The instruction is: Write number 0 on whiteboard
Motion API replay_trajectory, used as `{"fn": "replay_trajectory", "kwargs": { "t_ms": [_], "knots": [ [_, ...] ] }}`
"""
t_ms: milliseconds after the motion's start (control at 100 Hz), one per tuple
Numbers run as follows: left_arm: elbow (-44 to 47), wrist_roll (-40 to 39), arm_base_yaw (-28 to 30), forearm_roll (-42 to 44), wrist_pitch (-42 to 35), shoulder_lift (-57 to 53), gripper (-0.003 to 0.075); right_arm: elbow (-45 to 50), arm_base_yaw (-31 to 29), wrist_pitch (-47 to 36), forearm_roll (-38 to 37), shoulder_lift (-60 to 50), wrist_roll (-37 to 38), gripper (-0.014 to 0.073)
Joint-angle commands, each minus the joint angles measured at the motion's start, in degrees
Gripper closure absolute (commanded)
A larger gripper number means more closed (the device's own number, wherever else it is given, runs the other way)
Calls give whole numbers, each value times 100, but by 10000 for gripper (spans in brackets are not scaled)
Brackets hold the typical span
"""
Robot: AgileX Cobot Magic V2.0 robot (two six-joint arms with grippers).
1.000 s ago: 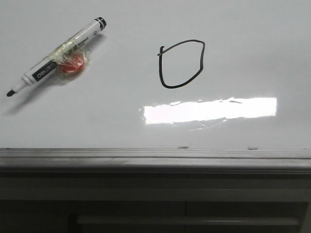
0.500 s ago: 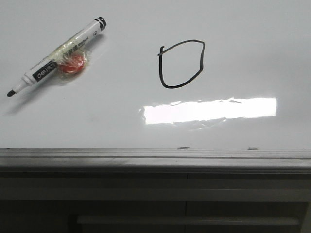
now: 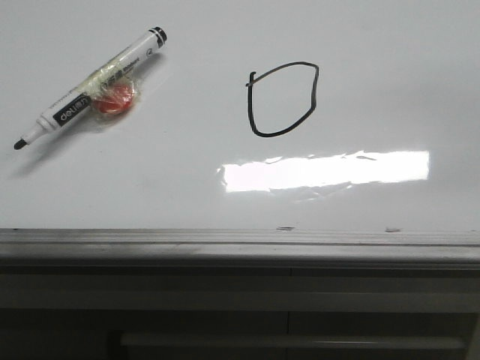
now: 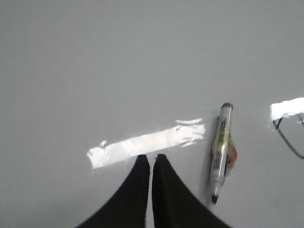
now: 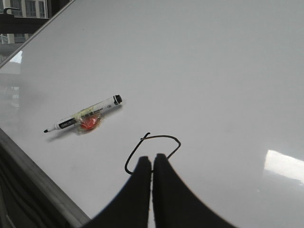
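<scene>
**Whiteboard surface: items recorded**

Whiteboard (image 3: 150, 187): glossy white, laid flat, bounded by a grey metal rim along its near edge; a bright rectangular glare is reflected near that edge.

Number 0 (image 3: 283, 99): a thin black loop, squarish with a rounded bottom, a small tick at its upper left corner; it is drawn right of centre, just beyond the glare.

Marker (image 3: 90, 88): uncapped, laid diagonally at far left, well apart from the loop. A round red piece (image 3: 112, 100) is bound to its barrel under clear tape.

Left end effector (image 4: 151, 159): fingers pressed together, nothing held, poised above bare board beside the marker.

Right end effector (image 5: 152, 159): fingers closed together, nothing held, above the loop.
</scene>
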Motion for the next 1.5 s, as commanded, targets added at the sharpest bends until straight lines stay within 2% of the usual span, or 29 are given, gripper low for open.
{"fn": "replay_trajectory", "kwargs": {
  "t_ms": [0,120,340,380,1490],
  "knots": [
    [123,-474,289,432,103,-297,740,-158,-47,-488,33,30,-36,642],
    [387,-872,651,504,830,-652,740,-158,-47,-488,33,30,-36,642],
    [665,-824,905,511,1572,-795,740,-158,-47,-488,33,30,-36,642],
    [676,-824,905,455,1929,-795,740,-158,-47,-488,33,30,-36,642],
    [676,-824,905,399,1897,-795,740,-158,-47,-488,33,30,-36,642]
  ]
}}
